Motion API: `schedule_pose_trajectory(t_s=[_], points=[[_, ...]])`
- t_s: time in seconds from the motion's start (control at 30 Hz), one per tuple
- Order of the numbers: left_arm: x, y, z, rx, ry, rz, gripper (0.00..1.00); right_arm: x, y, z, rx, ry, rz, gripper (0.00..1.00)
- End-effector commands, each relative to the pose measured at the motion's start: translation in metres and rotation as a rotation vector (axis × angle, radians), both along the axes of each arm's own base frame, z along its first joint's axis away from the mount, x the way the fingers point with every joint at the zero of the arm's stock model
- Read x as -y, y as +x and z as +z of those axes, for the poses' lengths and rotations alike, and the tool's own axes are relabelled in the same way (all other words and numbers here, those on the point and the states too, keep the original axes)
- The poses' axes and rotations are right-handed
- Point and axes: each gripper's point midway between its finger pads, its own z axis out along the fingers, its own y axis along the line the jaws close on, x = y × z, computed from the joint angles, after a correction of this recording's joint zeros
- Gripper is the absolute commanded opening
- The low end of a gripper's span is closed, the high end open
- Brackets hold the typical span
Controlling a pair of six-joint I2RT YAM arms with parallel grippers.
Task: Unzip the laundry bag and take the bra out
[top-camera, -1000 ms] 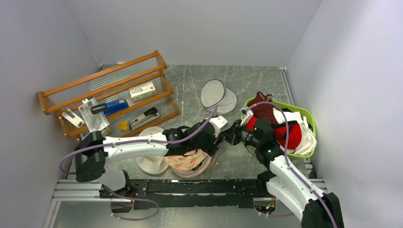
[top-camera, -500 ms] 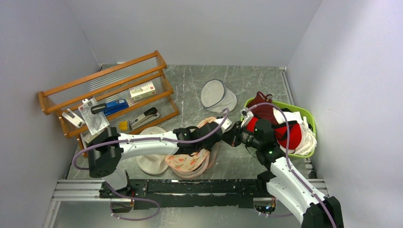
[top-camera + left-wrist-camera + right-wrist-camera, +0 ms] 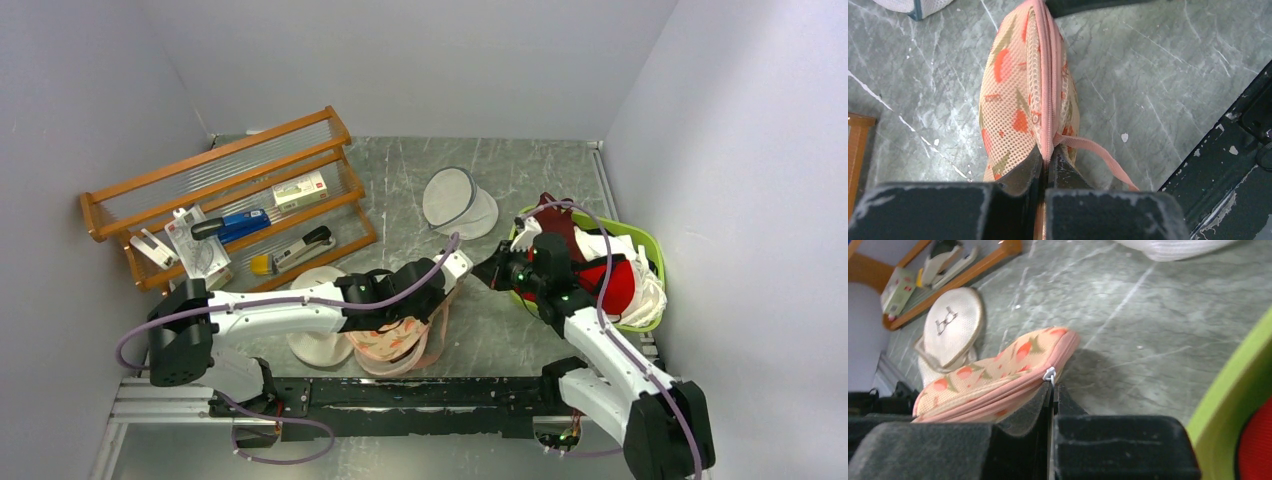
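Left wrist view looks down the left pincer (image 3: 1046, 159), whose two dark, scuffed fingers are pressed almost together with the pink edge of the laundry bag (image 3: 1013, 95) pinched between them. The bag is a padded, rounded shape of pale pink open-weave mesh printed with red-orange fruit and green leaves. From here it is seen edge-on, rising away from the fingertips. A smooth pink zip rim (image 3: 1048, 75) runs straight up its middle and is closed along all of the length that shows, so what it holds is hidden. A flat woven pink loop handle (image 3: 1098, 155) trails off to the right of the fingers over the grey, white-veined stone-look worktop (image 3: 1158, 90). In the right wrist view the right pincer (image 3: 1052, 390) is also closed to a thin slit. The small white zip pull (image 3: 1049, 374) at the bag's pointed end sits right at its tips and seems nipped between them, while the bag stretches away to the left of that pincer. Behind it lies an oval cream mesh bag (image 3: 953, 322) with a black glasses mark, and a glossy lime-green basket (image 3: 1233, 385) rim crosses the right corner. The top view shows the bag near the front of the worktop, between the two arms, with the left pincer over its right end and the right pincer just beside it. A slatted wooden rack (image 3: 230, 185) stands to the left, and a round white mesh pouch (image 3: 455, 200) lies further back.
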Motion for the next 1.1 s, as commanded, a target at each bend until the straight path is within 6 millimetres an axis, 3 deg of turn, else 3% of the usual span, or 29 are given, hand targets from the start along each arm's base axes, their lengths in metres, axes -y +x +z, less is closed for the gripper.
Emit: schedule_pose_trajectory(t_s=[0.0, 0.13, 0.33, 0.5, 0.6, 0.73, 0.87, 0.97, 1.07], points=[[-0.003, -0.014, -0.008, -0.047, 0.004, -0.054, 0.07, 0.04, 0.04, -0.001, 0.025, -0.034, -0.186, 0.0], [-0.001, -0.014, -0.02, -0.052, 0.048, -0.074, 0.07, 0.047, 0.045, 0.005, 0.027, 0.027, -0.171, 0.0], [-0.011, 0.015, -0.048, 0.04, 0.255, 0.002, 0.07, 0.036, 0.026, 0.044, 0.193, 0.116, -0.077, 0.0], [-0.003, 0.021, -0.043, 0.052, 0.238, -0.005, 0.08, 0.034, 0.01, 0.049, 0.216, 0.083, -0.019, 0.0], [0.003, 0.004, -0.034, -0.002, 0.162, -0.075, 0.21, 0.025, -0.005, 0.045, 0.198, 0.091, 0.068, 0.0], [0.006, -0.029, -0.023, -0.107, 0.042, -0.185, 0.5, 0.011, -0.029, 0.043, 0.179, 0.146, 0.186, 0.0], [0.005, -0.052, 0.002, -0.167, -0.095, -0.242, 0.73, 0.007, -0.043, 0.042, 0.176, 0.175, 0.228, 0.0], [0.011, -0.053, 0.024, -0.164, -0.189, -0.225, 0.82, 0.004, -0.049, 0.041, 0.177, 0.187, 0.251, 0.0], [0.022, -0.039, 0.04, -0.129, -0.22, -0.173, 0.87, 0.002, -0.052, 0.042, 0.174, 0.199, 0.267, 0.0]])
